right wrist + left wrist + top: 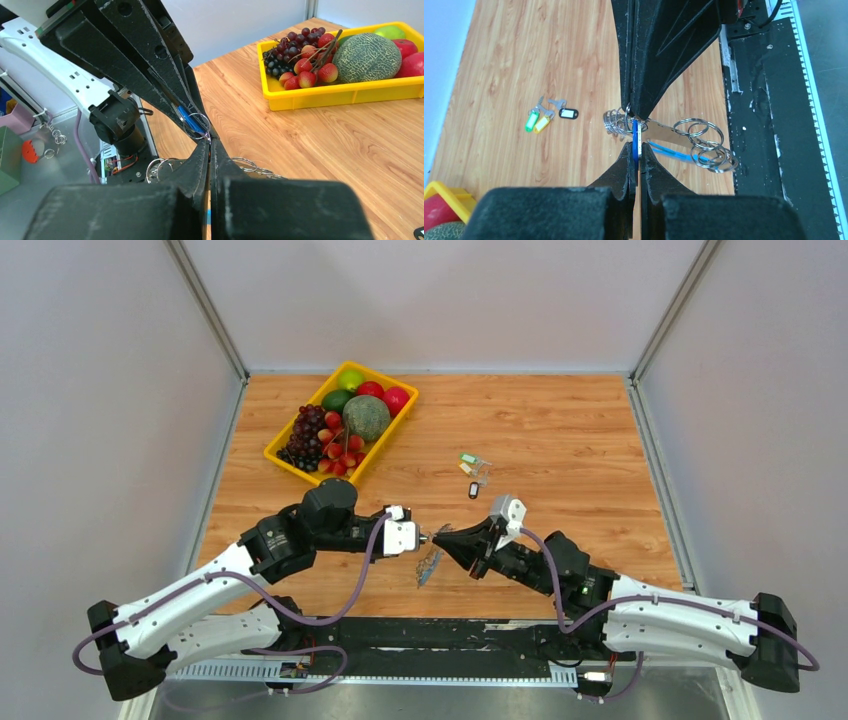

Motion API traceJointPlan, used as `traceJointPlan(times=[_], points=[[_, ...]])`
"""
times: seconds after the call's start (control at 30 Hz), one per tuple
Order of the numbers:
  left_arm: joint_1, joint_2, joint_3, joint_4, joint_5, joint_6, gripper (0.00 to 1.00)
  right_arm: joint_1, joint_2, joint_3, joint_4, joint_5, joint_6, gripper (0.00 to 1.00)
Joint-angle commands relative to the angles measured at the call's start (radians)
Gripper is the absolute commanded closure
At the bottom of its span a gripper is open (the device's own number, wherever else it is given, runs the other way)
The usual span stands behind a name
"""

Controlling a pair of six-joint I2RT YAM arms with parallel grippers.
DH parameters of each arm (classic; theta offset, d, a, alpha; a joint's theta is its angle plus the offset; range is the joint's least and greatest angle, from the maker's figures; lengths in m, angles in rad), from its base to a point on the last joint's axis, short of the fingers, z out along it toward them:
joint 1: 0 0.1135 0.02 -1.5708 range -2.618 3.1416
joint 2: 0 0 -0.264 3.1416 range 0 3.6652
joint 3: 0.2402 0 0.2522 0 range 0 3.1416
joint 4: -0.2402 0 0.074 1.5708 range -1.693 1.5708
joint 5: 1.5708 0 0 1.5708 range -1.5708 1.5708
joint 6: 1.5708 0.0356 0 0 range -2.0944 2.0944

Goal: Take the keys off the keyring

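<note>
You've got a light-brown wood-grain worktop [560, 430], smooth, low sheen. Both the left end effector [635, 150] and the right end effector [209, 144] are matt black plastic with a grainy, ridged surface. The silver keyring of linked loops [704, 145] is polished metal, shiny, plus one blue plastic-looking part. The small metal keys [546, 114] have glossy green, yellow and black plastic tags. The yellow rectangular tray [345, 92] is smooth, semi-gloss plastic.

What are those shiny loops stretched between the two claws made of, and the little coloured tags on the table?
The keyring looks like thin polished steel wire: silvery, shiny, coiled into linked rings. Its blue piece seems plastic: flat, evenly coloured. The tags look like glossy moulded plastic; their keys look like dull grey metal.
</note>
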Motion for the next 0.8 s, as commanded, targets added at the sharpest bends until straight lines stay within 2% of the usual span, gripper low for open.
traceJointPlan(times=[0.0,0.47,0.5,0.6,0.63,0.77], points=[[-0.001,-0.003,0.001,0.041,0.007,0.011,1.00,0.000,0.010,0.058,-0.043,0.081,0.020,1.00],[-0.001,0.019,0.005,0.035,0.005,0.012,1.00,0.001,0.166,0.183,-0.138,0.049,0.019,1.00],[0.000,0.017,0.006,0.035,0.005,0.012,1.00,0.001,0.168,0.181,-0.138,0.047,0.020,0.97],[-0.001,0.013,0.008,0.034,0.006,0.009,1.00,0.001,0.147,0.158,-0.124,0.042,0.016,0.74],[-0.001,0.010,0.009,0.034,0.005,0.008,1.00,0.000,0.131,0.141,-0.108,0.035,0.011,0.69],[-0.001,0.007,0.011,0.034,0.008,0.006,1.00,0.001,0.031,0.034,-0.011,0.004,-0.005,0.64]])
